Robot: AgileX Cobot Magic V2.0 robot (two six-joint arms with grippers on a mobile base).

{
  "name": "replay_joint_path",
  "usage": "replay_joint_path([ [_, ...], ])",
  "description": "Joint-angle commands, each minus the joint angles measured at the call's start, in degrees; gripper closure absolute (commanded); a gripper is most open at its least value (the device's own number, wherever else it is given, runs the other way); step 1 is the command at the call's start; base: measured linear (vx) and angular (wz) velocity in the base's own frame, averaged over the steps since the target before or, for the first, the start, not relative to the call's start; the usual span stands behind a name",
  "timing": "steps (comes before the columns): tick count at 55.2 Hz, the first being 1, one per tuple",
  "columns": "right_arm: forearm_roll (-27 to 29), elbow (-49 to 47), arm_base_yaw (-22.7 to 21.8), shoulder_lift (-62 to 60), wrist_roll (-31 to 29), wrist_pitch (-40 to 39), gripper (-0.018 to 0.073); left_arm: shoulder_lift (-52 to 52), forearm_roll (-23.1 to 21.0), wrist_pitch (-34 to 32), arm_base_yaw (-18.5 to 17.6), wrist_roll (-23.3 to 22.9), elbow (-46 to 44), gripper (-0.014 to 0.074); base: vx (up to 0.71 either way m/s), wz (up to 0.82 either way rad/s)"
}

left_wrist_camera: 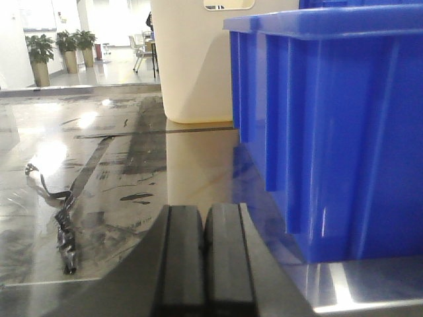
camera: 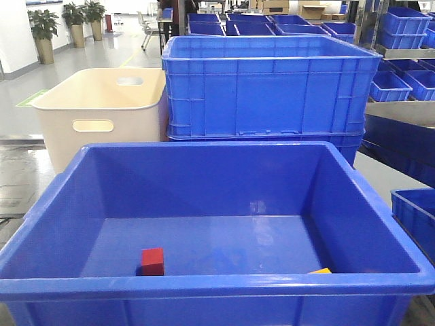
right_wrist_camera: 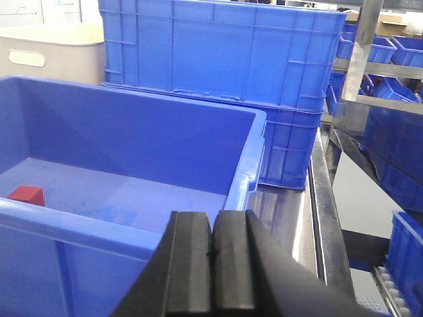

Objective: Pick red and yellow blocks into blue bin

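- the big blue bin (camera: 204,197) takes up the near half of the front view, and the red block (camera: 152,261) sits on its floor, near the front wall and left of middle
- the yellow block (camera: 321,271) is in there too, but only a sliver of it pokes up over the near rim, right of middle
- left gripper (left_wrist_camera: 205,257) has its two black fingers pressed flat together with nothing between them, sitting low over the shiny table (left_wrist_camera: 99,178) just beside the bin's outer wall
- right gripper (right_wrist_camera: 213,264) is the same deal, fingers closed and empty, near the bin's right corner
- behind the bin there's a cream tub (camera: 102,109) far left and a ribbed blue crate (camera: 272,85) beside it
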Motion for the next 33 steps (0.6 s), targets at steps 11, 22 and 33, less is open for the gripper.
replay_joint_path([
  [11, -1.0, -1.5, -0.3, 0.6, -0.1, -5.1, 0.0570, -1.0, 0.1, -4.0, 0.0, -0.1, -0.9, 0.0594, 0.00, 0.00],
  [22, -1.0, -1.5, -0.3, 0.6, -0.1, -5.1, 0.0570, -1.0, 0.1, -4.0, 0.0, -0.1, -0.9, 0.0594, 0.00, 0.00],
  [33, -1.0, -1.5, -0.3, 0.6, -0.1, -5.1, 0.0570, -1.0, 0.1, -4.0, 0.0, -0.1, -0.9, 0.0594, 0.00, 0.00],
])
